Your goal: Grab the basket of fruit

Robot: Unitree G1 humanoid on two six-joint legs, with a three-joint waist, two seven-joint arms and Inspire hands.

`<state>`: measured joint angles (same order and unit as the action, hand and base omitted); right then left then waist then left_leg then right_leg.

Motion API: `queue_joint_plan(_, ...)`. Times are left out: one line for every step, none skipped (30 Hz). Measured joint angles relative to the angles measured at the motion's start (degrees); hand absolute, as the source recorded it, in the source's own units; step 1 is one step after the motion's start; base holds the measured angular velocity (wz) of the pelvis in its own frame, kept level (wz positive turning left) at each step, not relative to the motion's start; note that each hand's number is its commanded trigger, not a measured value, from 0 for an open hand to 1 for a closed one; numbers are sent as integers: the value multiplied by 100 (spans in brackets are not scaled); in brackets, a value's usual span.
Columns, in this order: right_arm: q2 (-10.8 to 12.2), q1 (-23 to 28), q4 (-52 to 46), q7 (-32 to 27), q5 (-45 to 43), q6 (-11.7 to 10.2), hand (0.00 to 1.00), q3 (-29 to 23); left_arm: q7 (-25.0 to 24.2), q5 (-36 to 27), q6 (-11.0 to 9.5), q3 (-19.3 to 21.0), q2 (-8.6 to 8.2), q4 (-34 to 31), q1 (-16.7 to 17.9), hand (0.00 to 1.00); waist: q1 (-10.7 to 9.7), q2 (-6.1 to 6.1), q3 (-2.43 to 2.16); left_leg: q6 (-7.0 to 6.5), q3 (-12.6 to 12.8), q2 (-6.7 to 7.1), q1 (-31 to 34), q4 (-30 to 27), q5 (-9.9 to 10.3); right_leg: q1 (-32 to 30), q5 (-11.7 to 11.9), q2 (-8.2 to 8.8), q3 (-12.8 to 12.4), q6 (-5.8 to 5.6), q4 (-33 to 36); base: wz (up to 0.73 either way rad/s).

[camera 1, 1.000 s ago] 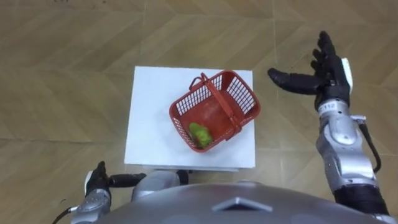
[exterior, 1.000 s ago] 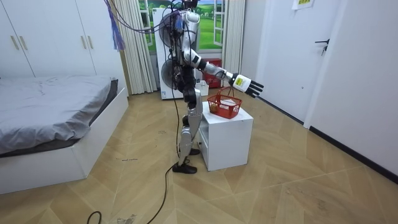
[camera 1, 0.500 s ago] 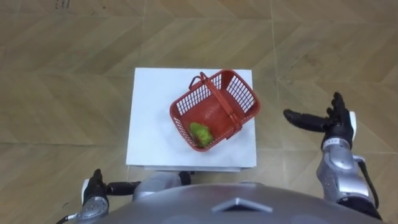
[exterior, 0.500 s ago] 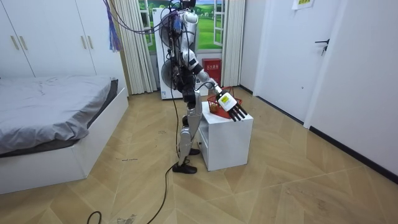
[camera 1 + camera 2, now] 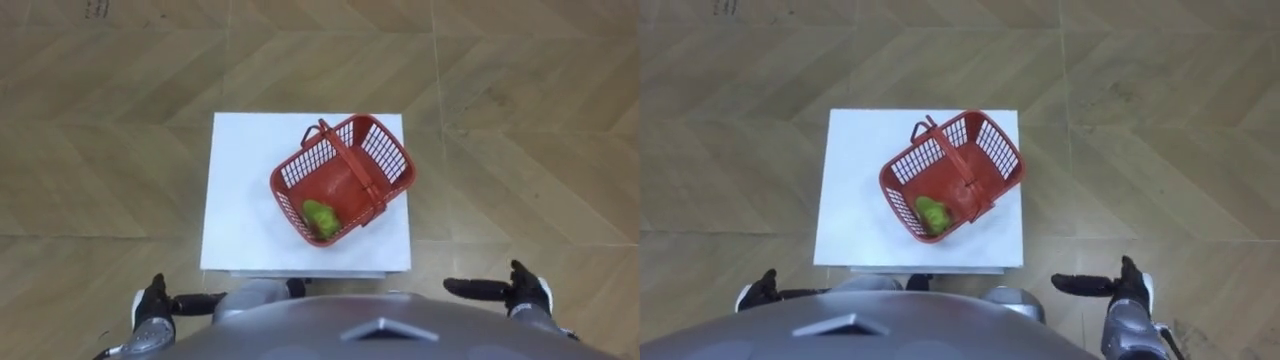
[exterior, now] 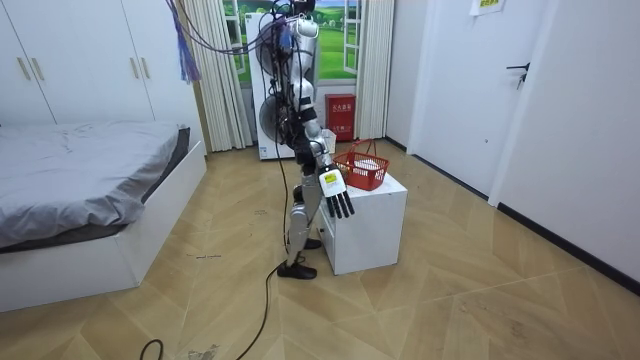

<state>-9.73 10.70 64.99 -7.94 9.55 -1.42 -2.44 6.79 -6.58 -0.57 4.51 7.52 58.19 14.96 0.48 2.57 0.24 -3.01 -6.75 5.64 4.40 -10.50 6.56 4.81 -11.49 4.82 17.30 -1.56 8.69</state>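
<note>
Low at left, left hand point(image 5: 153, 305), fingers relaxed, holding nothing. On table point(image 5: 240, 190), toward right edge, red basket point(image 5: 343, 178) set askew, handle up, green fruit point(image 5: 320, 217) in its near corner. Low at right, right hand point(image 5: 525, 292), fingers straight, empty, off the table's near right corner.

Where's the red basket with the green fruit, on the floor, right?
Not on the floor. The red basket with the green fruit sits on the white table; the left eye view shows it.
</note>
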Motion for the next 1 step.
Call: queue_joint_plan(0,5,25,40,-18,35,0,2,-24,0,30,0,1,1,2,0,0,8,6,0,12,3,1,-5,0,-9,-2,1,3,-1,-6,0)
